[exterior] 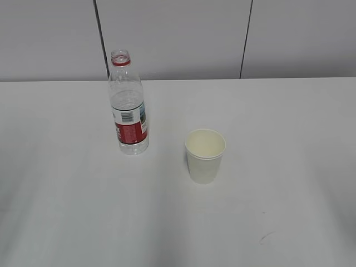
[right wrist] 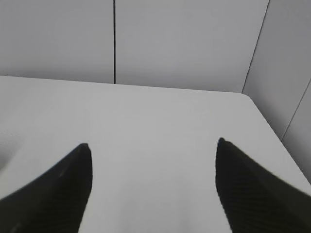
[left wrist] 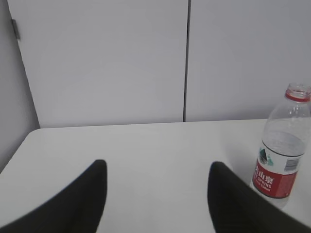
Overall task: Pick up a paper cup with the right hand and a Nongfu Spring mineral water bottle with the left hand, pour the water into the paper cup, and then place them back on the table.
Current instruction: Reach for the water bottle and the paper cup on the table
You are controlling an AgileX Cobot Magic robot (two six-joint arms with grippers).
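Note:
The Nongfu Spring mineral water bottle [exterior: 129, 105] stands upright and uncapped on the white table [exterior: 67, 211], left of centre, partly filled with water. The white paper cup [exterior: 204, 156] stands upright to its right and nearer me; I cannot tell if it holds water. Neither arm shows in the exterior view. In the left wrist view my left gripper [left wrist: 158, 167] is open and empty above the table, with the bottle [left wrist: 281, 153] off to its right. In the right wrist view my right gripper [right wrist: 153, 145] is open and empty over bare table; the cup is out of that view.
A grey panelled wall [exterior: 178, 39] rises behind the table's far edge. The table's far right corner [right wrist: 245, 94] shows in the right wrist view and its far left corner [left wrist: 31, 133] in the left wrist view. A small dark scuff [exterior: 264, 238] marks the front right.

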